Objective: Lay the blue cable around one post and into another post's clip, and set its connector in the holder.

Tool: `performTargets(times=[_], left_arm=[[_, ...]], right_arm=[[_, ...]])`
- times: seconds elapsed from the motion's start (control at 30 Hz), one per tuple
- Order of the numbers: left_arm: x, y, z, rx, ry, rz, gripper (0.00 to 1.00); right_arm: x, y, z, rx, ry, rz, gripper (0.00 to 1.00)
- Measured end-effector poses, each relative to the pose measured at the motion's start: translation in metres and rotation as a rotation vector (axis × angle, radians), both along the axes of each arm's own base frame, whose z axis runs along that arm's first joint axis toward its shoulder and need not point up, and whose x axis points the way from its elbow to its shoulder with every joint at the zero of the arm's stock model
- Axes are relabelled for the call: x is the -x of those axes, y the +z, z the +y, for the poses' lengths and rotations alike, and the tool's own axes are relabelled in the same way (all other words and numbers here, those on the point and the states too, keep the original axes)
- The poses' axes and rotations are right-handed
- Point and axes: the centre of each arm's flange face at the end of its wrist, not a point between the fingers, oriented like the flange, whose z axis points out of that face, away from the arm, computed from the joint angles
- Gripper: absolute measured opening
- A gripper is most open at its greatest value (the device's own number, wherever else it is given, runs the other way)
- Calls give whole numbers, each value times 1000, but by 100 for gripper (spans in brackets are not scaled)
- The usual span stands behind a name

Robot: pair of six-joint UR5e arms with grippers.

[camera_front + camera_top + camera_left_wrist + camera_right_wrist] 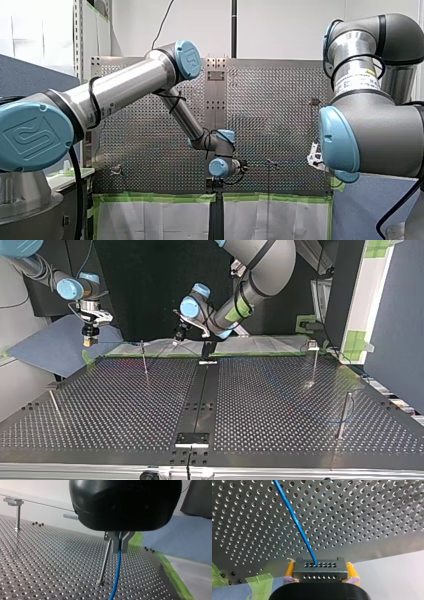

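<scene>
Bench [280, 405] of perforated metal carries thin upright posts near its edges and a dark strip [201, 400] down its middle. A small fitting at the strip's end, on the edge nearest the top view's camera, I take for the holder [192, 439], and it looks unfilled. One post [18, 512], near a far edge in the left wrist view, bears a clip [13, 501] with nothing in it. My right pincer [320, 570] is clamped by its yellow pads on the connector [319, 565], a small holed metal block held just past the bench's edge by the green tape [259, 583]. The blue cable [297, 530] runs from it over the bench to my left pincer [120, 545], whose metal fingers are closed on it just beside a bare post [105, 560]. The cable looks light, limp and slick, so it should slide through a loose grip. Firm hold belongs on the rigid connector
</scene>
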Motion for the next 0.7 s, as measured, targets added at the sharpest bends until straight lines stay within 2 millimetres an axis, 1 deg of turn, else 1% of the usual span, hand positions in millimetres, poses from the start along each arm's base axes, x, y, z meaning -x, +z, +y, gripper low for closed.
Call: performTargets(times=[0.23, 0.57, 0.7], left_arm=[[9, -1, -7, -4, -26, 3, 1], [29, -1, -22, -31, -52, -2, 1], [34, -1, -25, -33, -53, -2, 1]], right_arm=[[-2, 0, 0, 1, 4, 0, 0], [-2, 0, 0, 5, 4, 0, 0], [-2, 0, 0, 6, 4, 0, 0]])
